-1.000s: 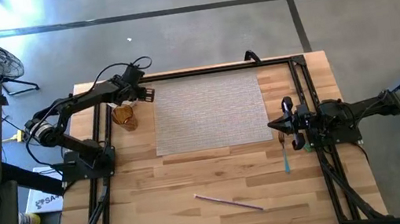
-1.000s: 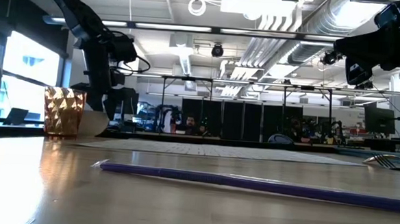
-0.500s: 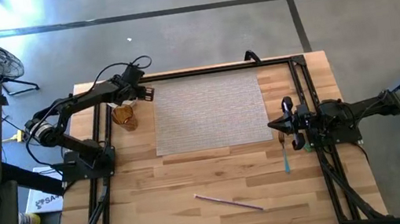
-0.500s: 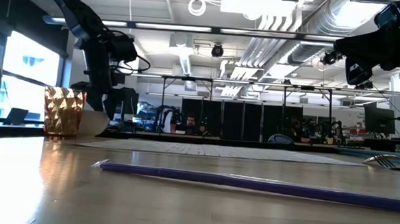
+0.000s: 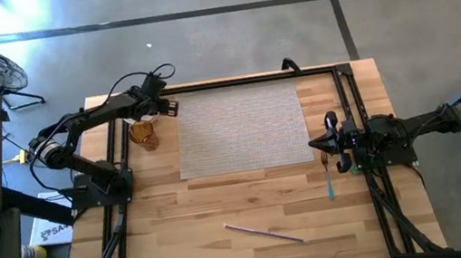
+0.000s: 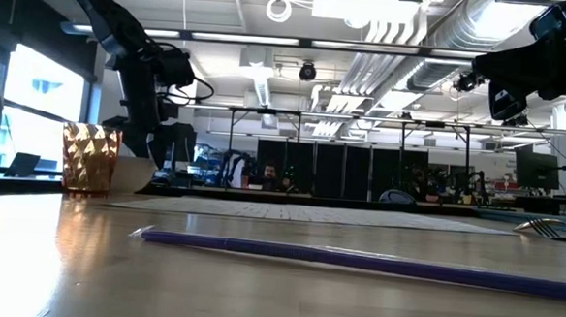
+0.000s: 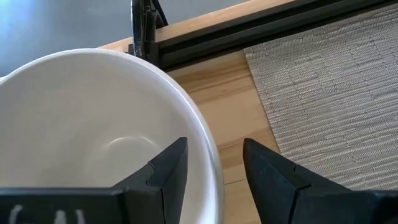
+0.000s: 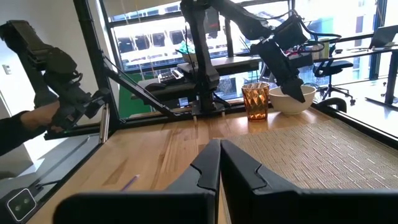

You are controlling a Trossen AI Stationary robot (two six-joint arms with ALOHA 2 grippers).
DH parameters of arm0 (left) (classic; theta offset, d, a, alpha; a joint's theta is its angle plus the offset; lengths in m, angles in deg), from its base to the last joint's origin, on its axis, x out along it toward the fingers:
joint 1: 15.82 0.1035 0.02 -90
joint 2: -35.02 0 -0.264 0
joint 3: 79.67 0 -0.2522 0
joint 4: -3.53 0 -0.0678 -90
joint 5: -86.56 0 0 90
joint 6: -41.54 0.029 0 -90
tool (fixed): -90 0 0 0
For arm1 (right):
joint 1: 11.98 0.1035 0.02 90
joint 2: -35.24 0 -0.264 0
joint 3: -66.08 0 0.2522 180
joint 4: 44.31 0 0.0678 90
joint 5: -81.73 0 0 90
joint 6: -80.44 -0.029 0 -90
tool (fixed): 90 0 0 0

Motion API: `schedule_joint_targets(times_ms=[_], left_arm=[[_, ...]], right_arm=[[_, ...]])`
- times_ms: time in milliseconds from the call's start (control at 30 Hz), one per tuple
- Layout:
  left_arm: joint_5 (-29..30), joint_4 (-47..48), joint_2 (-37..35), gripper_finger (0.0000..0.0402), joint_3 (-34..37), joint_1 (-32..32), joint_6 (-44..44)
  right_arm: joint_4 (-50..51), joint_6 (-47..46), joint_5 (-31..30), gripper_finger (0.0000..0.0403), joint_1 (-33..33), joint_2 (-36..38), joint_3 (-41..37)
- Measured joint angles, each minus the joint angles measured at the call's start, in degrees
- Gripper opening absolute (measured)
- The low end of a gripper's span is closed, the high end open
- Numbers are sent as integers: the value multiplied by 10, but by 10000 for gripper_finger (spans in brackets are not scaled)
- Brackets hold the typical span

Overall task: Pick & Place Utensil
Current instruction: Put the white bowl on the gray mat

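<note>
Fork lay on the bare wood table near the right edge, just off the near-right corner of the woven mat, tines toward the mat, blue handle toward the near edge. In the low view only its tines showed at far right.

Right gripper hung above the tine end of the fork, not touching it, fingers pressed together with nothing between them.

Purple straw lay flat on the wood near the front edge, well apart from the fork and both grippers; it ran across the foreground in the low view.

Left gripper sat at the far-left corner of the mat, part open around the rim of a white bowl, one finger inside the rim, the other outside. Amber faceted glass stood just beside the bowl, off the mat's left edge; also seen in the low view.
</note>
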Motion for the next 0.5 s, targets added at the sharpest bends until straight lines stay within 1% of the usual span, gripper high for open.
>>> schedule_joint_targets(times_ms=[500], left_arm=[[1,36,0,150,0,0,-1]], right_arm=[[0,0,0,5,0,0,0]])
